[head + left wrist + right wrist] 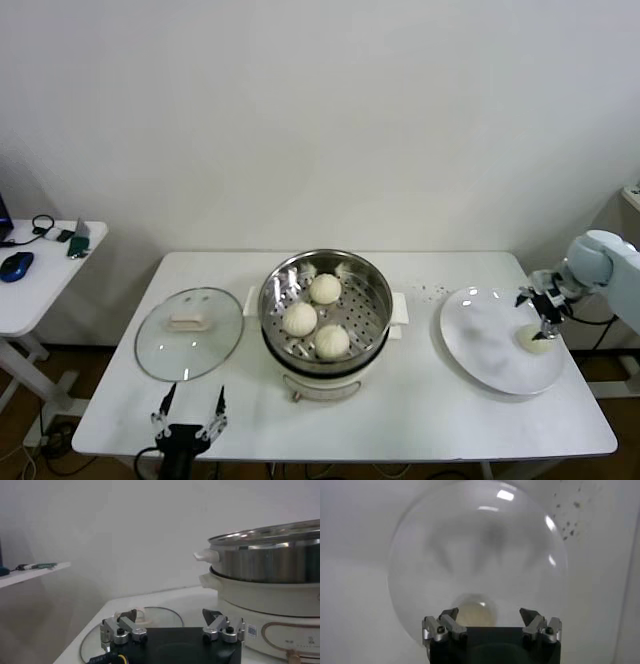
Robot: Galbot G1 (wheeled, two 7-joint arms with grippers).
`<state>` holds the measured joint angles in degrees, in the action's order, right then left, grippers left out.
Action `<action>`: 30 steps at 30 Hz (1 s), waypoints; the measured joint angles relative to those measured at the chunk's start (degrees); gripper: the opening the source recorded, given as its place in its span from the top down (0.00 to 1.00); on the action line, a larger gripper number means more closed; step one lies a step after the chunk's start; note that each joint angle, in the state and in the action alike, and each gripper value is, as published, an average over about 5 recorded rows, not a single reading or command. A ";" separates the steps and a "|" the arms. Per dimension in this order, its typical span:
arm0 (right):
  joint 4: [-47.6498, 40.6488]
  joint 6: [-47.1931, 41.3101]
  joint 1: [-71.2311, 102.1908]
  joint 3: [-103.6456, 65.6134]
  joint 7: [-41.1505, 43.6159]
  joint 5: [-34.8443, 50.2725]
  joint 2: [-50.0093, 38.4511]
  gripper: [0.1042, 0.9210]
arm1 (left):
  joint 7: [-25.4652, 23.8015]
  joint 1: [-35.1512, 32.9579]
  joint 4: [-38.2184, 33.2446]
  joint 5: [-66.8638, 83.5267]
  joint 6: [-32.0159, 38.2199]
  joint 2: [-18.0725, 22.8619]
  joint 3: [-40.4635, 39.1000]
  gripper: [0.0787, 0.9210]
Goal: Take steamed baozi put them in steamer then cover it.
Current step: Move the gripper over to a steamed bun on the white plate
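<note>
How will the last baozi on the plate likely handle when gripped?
The baozi on the white plate looks rounded and smooth, so it may roll if nudged. Probably soft dough: squeezing could dent it. The open right end effector straddles it.

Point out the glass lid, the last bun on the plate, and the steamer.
glass lid (189,333), head view, on the clear glass near its cream handle.
last bun (534,340), head view, on its rounded top.
steamer (372,290), head view, on the steel inner wall.

Cream-white baozi (325,288), shiny perforated steamer (372,300)
</note>
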<state>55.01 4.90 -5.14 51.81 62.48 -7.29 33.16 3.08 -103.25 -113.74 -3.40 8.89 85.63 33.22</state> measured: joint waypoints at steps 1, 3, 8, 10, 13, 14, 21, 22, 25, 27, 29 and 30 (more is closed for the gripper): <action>-0.70 0.17 0.94 -1.12 0.09 -0.63 0.06 0.12 | 0.00 0.14 0.01 -0.02 -0.16 0.01 -0.05 0.12; -2.01 0.48 2.56 -3.20 0.23 -1.68 0.22 0.12 | 0.03 0.39 0.07 -0.07 -0.43 0.06 -0.16 0.12; -5.10 1.08 5.11 -7.15 0.52 -3.54 1.19 0.12 | 0.21 0.91 0.37 -0.10 -0.86 0.18 -0.20 0.12; -6.29 1.28 5.69 -8.18 0.67 -4.18 1.81 0.12 | 0.25 1.03 0.47 -0.10 -0.98 0.19 -0.18 0.12; -7.96 1.57 6.35 -9.46 0.79 -5.02 2.75 0.12 | 0.29 1.13 0.58 -0.10 -1.10 0.21 -0.16 0.12; -8.47 1.63 6.56 -9.84 0.83 -5.24 3.05 0.12 | 0.30 1.17 0.62 -0.09 -1.13 0.22 -0.15 0.12; -11.45 1.86 7.96 -11.86 1.08 -6.38 5.11 0.12 | 0.34 1.58 0.81 -0.13 -1.46 0.22 -0.13 0.12; -11.84 1.90 8.05 -12.09 1.15 -6.49 5.41 0.12 | 0.34 1.65 0.81 -0.13 -1.51 0.22 -0.12 0.12; -12.95 2.08 8.22 -12.73 1.40 -6.78 6.25 0.12 | 0.38 1.80 0.83 -0.15 -1.62 0.22 -0.13 0.12; -13.60 2.17 8.26 -13.04 1.58 -7.00 6.72 0.12 | 0.41 1.87 0.92 -0.16 -1.64 0.23 -0.17 0.12; -14.24 2.21 8.26 -13.23 1.82 -7.19 7.13 0.13 | 0.44 1.96 1.03 -0.16 -1.65 0.26 -0.25 0.12; -14.53 2.22 8.25 -13.30 1.95 -7.26 7.29 0.14 | 0.46 2.00 1.07 -0.17 -1.65 0.28 -0.30 0.12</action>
<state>40.48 7.12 3.11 38.51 64.43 -14.55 40.45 3.54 -101.25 -112.66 -3.57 7.23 85.91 32.92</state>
